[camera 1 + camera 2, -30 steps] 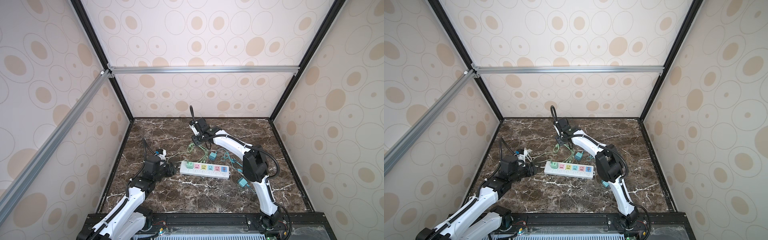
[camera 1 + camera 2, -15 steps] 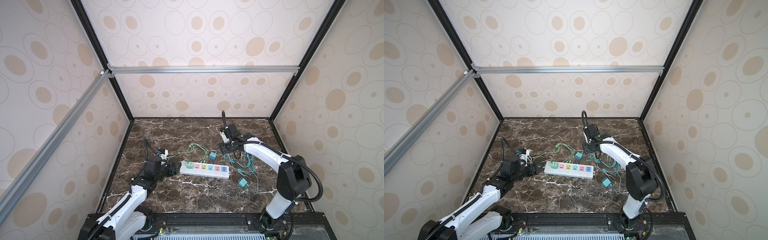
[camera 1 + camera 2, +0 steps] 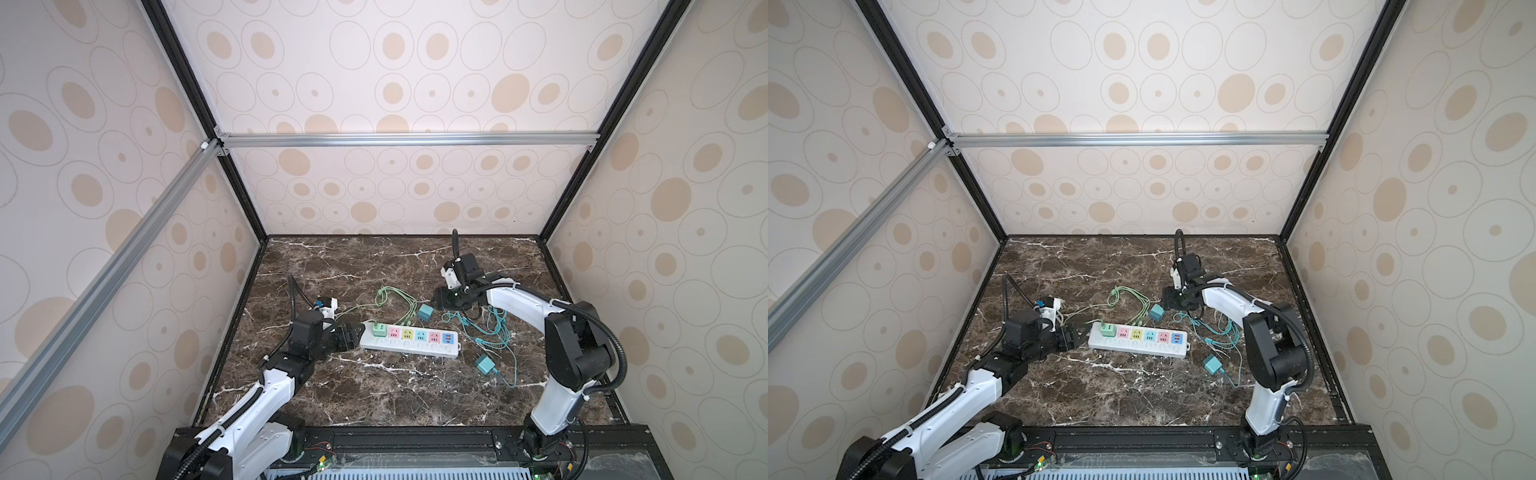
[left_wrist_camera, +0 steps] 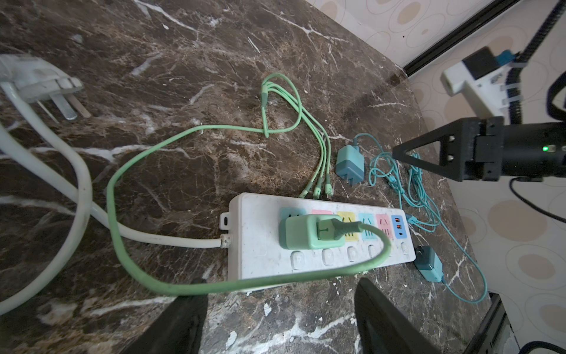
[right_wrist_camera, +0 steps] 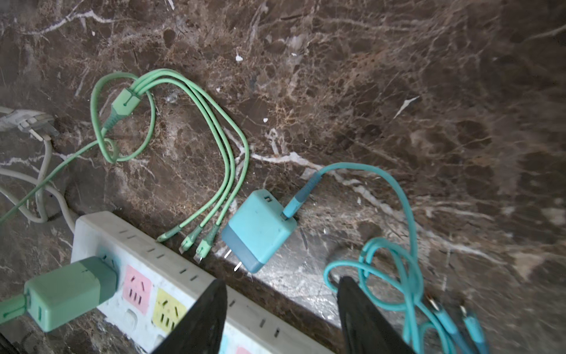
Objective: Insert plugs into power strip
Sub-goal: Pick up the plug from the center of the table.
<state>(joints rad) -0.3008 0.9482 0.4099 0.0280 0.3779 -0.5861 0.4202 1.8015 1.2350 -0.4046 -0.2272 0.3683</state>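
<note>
The white power strip (image 3: 409, 351) (image 3: 1138, 348) lies mid-table with the mint green plug (image 3: 378, 329) (image 4: 312, 231) (image 5: 70, 291) seated in its leftmost socket. One teal plug (image 3: 424, 312) (image 3: 1156, 312) (image 5: 260, 228) lies on its side just behind the strip. Another teal plug (image 3: 485, 364) (image 4: 428, 263) lies off the strip's right end. My left gripper (image 3: 356, 334) (image 4: 280, 284) is open at the strip's left end, holding nothing. My right gripper (image 3: 436, 299) (image 5: 281, 283) is open, low beside the rear teal plug, not touching it.
The strip's white plug (image 4: 39, 81) (image 3: 326, 305) and thick white cord (image 4: 82, 190) lie at the left. Green cable loops (image 3: 395, 299) and a teal cable tangle (image 3: 490, 328) spread behind and right of the strip. Enclosure walls stand close on three sides.
The right arm has swung rightward along the back of the table and come down beside the rear teal plug. Both grippers' jaws have widened. The left arm stays at the strip's left end.
</note>
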